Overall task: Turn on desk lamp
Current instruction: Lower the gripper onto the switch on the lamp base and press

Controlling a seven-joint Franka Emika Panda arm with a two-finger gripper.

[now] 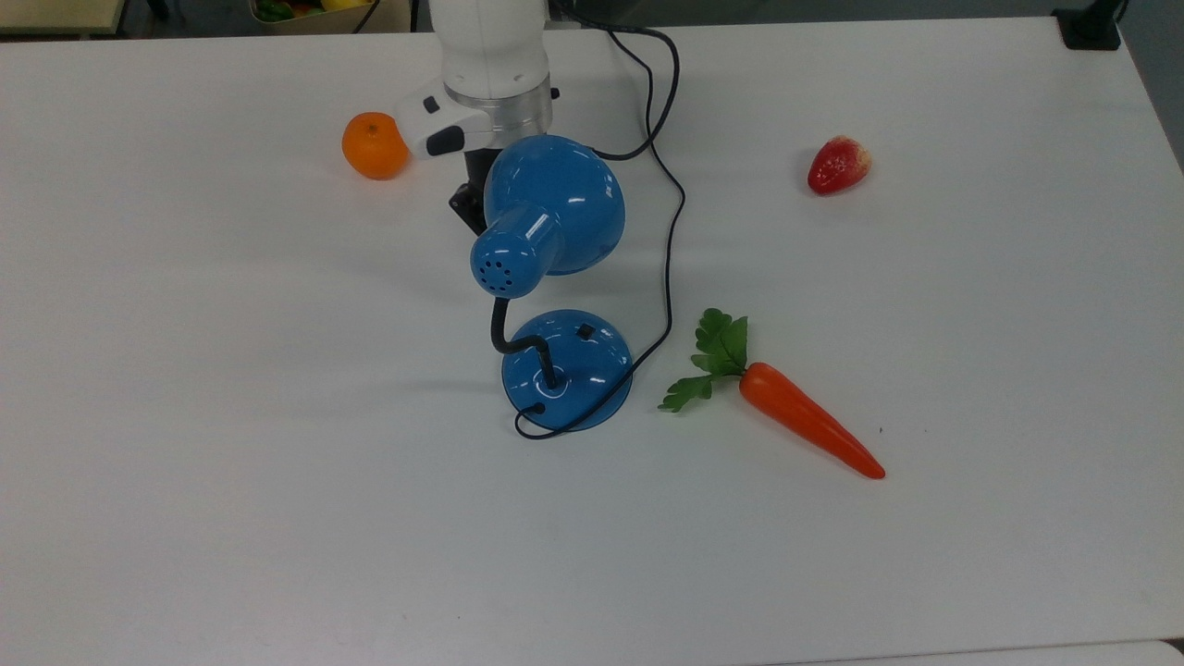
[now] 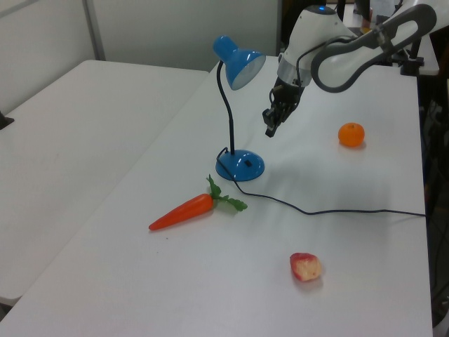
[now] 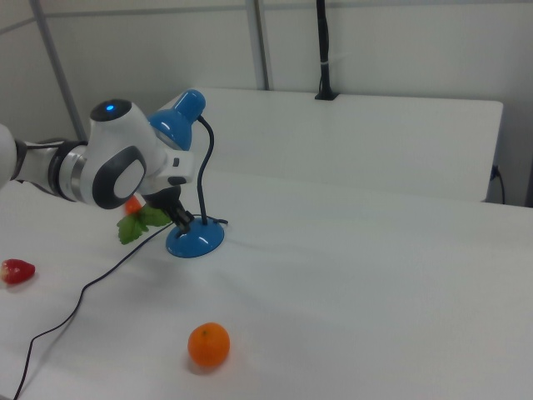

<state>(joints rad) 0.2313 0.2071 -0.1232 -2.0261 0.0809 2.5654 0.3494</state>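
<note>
The desk lamp stands mid-table, a glossy blue shade (image 1: pixel 555 199) on a black bent neck over a round blue base (image 1: pixel 566 370). A small black switch (image 1: pixel 585 330) sits on the base's far side in the top view. In the left view my gripper (image 2: pixel 269 130) hangs shut and holds nothing. There it is in the air right of and above the base (image 2: pixel 240 166), below the shade (image 2: pixel 243 64). The top view has the shade covering most of the gripper. In the right view the gripper (image 3: pixel 183 219) is just left of the base (image 3: pixel 195 240).
The lamp's black cord (image 1: pixel 668 231) runs from the base to the table's far edge in the top view. An orange (image 1: pixel 375 146) lies left of my arm, a strawberry (image 1: pixel 838 166) at the right, a carrot (image 1: pixel 805 421) right of the base. White table (image 1: pixel 231 462) around.
</note>
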